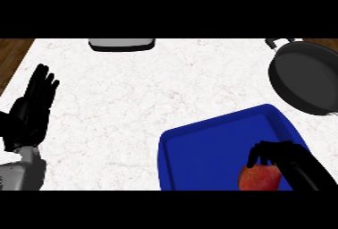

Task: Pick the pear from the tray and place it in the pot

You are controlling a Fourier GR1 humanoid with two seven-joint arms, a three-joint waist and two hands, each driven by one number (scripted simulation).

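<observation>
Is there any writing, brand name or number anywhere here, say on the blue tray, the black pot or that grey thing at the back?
None: no word, number or sign can be read in the head view.
Blue rectangular tray: plain, no marking.
Round black pot: plain, no label.
Grey object at the counter's far edge: no text shows.
Reddish pear and white marbled counter: nothing written.

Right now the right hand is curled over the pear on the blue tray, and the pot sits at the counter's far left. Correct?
Not quite. The head view shows the pot at the counter's far right, beyond the tray, not at the left. The rest holds: the right hand is curled over the pear on the blue tray.
</observation>
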